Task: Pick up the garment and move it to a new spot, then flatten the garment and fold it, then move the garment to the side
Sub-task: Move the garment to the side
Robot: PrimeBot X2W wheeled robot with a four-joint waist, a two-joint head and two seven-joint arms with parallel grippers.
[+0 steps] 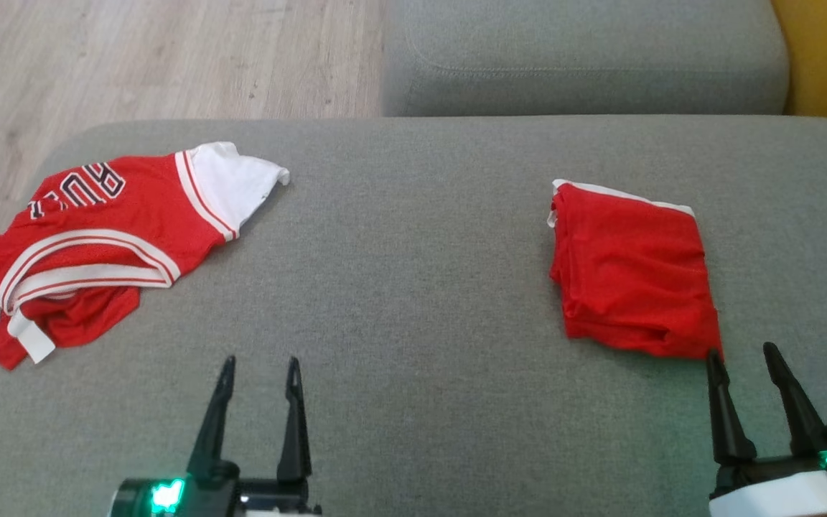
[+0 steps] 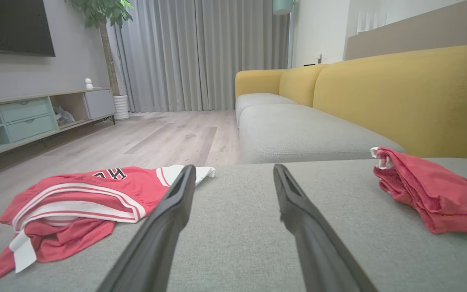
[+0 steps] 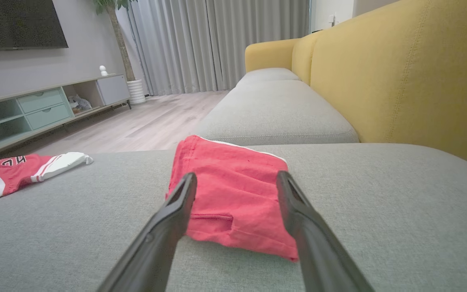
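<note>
Fingers wide and empty on left gripper [image 1: 260, 362] and right gripper [image 1: 741, 352], the left should pinch the jersey's [image 1: 112, 230] striped band.

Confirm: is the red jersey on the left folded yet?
No, the red jersey lies crumpled on the grey sofa cushion, its white trim bunched.

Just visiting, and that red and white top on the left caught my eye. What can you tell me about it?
The red jersey is a thin, mesh-looking sports top with white-and-red striped trim, dark white-edged letters and a white part at its far end. It lies crumpled, partly folded over itself, near the left edge of the grey sofa cushion, resting on it; nothing else touches it.
</note>
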